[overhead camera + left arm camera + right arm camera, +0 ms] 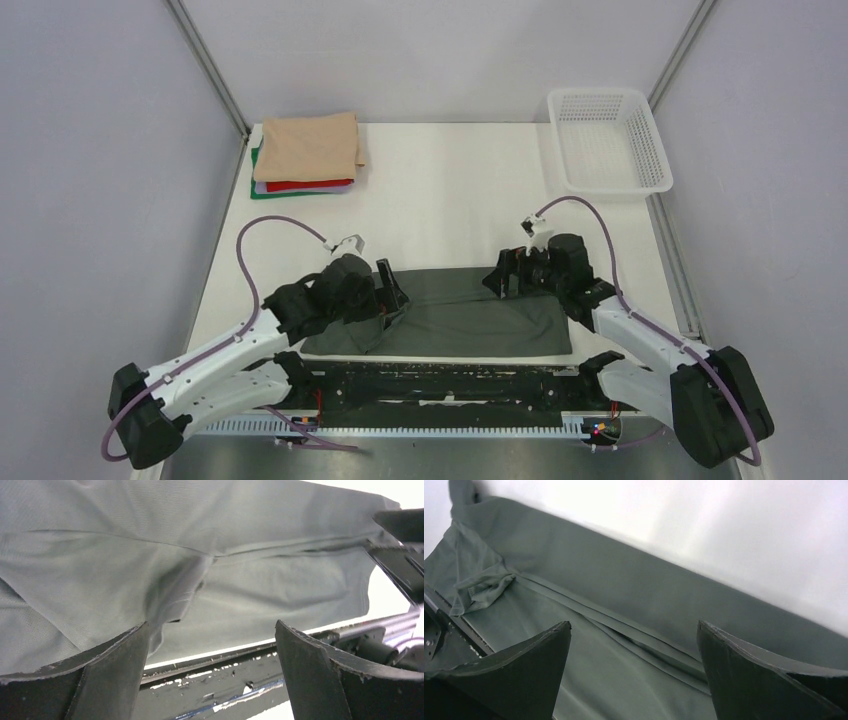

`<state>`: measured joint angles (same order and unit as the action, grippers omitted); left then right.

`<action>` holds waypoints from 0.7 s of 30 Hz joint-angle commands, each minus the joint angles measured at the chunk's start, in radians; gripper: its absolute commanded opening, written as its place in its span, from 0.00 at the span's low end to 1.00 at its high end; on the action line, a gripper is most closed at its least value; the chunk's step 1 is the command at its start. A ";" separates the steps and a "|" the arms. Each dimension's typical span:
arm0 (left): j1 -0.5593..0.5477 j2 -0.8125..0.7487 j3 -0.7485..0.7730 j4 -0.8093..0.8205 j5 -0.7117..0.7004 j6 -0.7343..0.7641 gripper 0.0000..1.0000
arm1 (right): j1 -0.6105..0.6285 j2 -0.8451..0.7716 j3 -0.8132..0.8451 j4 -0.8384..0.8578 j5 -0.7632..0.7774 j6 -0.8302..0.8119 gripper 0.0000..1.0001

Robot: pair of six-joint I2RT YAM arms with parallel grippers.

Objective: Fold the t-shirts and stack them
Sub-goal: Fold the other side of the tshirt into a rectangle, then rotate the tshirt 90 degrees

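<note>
2 grippers point(393, 287) point(500, 279) spread, approx. at tee's point(470, 318) ends

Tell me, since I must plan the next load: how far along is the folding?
Done: a stack of folded t-shirts at the far left corner, tan on top, red and green beneath. In hand: the dark grey t-shirt lies partly folded into a long band; the left gripper and right gripper hover open over it, holding nothing. Left: finish folding it and add it to the stack.
</note>
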<state>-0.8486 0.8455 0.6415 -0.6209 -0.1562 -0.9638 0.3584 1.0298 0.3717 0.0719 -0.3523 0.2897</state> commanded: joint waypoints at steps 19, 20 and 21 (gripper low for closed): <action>0.427 0.858 0.231 0.527 0.041 0.002 1.00 | 0.098 0.213 0.084 -0.001 0.300 -0.048 0.98; 0.428 0.926 0.335 0.499 0.038 0.024 1.00 | 0.097 0.213 0.086 -0.005 0.311 -0.050 0.98; 0.428 1.007 0.441 0.472 0.040 0.039 1.00 | 0.097 0.214 0.089 -0.010 0.319 -0.049 0.98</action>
<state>-0.4316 1.6096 0.8257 -0.0948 -0.0555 -1.0492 0.4587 1.2358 0.4240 0.0662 -0.1211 0.2573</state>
